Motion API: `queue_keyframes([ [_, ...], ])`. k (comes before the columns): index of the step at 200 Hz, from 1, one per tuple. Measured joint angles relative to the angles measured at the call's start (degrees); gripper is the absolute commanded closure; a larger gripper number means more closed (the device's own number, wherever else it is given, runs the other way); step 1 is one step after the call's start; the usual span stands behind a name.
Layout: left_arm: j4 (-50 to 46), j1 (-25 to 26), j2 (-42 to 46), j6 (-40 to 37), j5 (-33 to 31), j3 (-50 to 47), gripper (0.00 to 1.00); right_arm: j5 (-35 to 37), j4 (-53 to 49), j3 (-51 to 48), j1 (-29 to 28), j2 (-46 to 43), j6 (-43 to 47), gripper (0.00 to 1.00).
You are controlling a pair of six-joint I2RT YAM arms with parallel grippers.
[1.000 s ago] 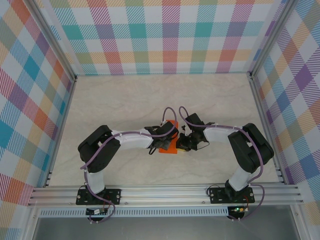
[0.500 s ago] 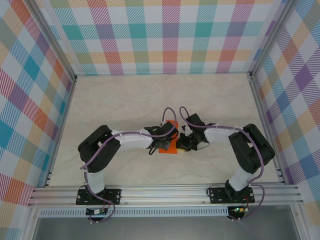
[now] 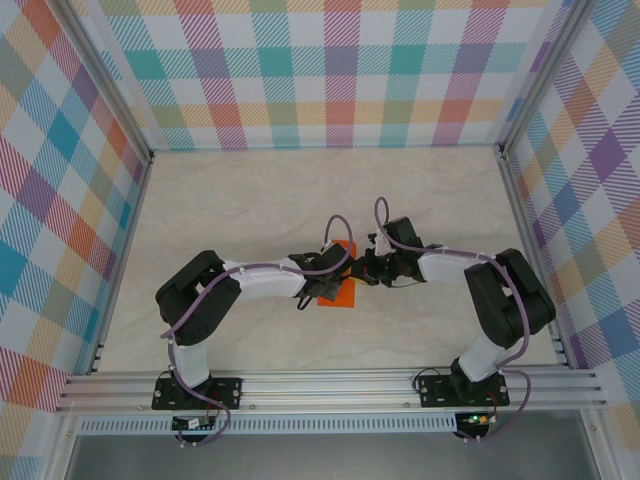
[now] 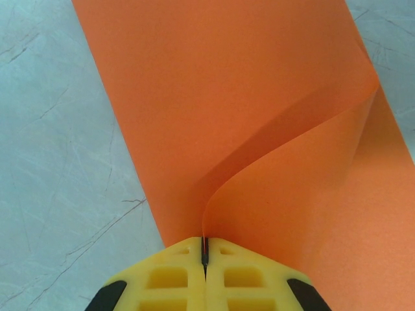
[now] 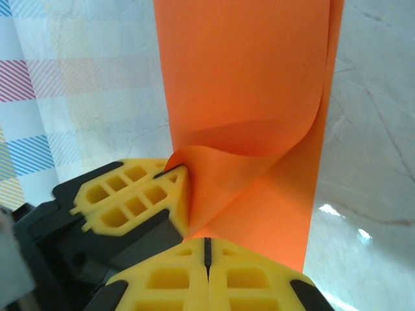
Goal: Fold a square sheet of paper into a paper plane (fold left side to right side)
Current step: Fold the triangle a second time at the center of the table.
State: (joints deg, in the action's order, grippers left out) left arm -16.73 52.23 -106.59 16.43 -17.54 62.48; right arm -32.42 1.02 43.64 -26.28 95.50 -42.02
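Note:
The square sheet of paper point(image 3: 343, 294) is bright orange and lies mid-table, one side curled up off the surface. My left gripper point(image 3: 328, 285) is shut on the lifted edge; in the left wrist view the paper point(image 4: 227, 97) runs into the seam between the yellow fingers point(image 4: 162, 278). My right gripper point(image 3: 362, 270) sits just right of the sheet. In the right wrist view its jaws point(image 5: 207, 249) are shut, with no paper seen between them. The paper point(image 5: 246, 78) lies ahead of them, and the left gripper's fingers point(image 5: 130, 194) pinch its raised corner.
Pale marbled tabletop point(image 3: 250, 200) surrounds the sheet. Checked walls point(image 3: 340, 70) and aluminium rails point(image 3: 330, 385) enclose the space. Both arms bend inward and meet near the middle, their purple cables point(image 3: 335, 225) arching above the paper.
The right gripper has shifted away from the near side, up along the sheet, and its jaws have closed a little further. The left gripper has kept its hold.

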Motion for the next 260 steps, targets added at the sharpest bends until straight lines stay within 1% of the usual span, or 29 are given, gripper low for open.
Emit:
queue_keyframes([
  [37,0.02,0.0,-0.02,0.0,0.0,0.0,1.0,-1.4,1.53,2.29,-0.24,4.57,-1.16,0.97],
  [93,0.04,0.0,-0.07,0.0,-0.02,0.0,1.0,-2.38,2.97,5.99,-1.51,6.93,-1.51,0.96],
  [133,0.04,0.0,-0.09,0.0,-0.02,0.0,1.0,-2.29,2.29,6.73,-1.97,9.2,-1.49,0.96],
  [260,0.09,0.0,-0.09,0.0,0.0,0.0,1.0,2.23,-4.52,8.74,-1.99,10.71,3.1,0.96],
])
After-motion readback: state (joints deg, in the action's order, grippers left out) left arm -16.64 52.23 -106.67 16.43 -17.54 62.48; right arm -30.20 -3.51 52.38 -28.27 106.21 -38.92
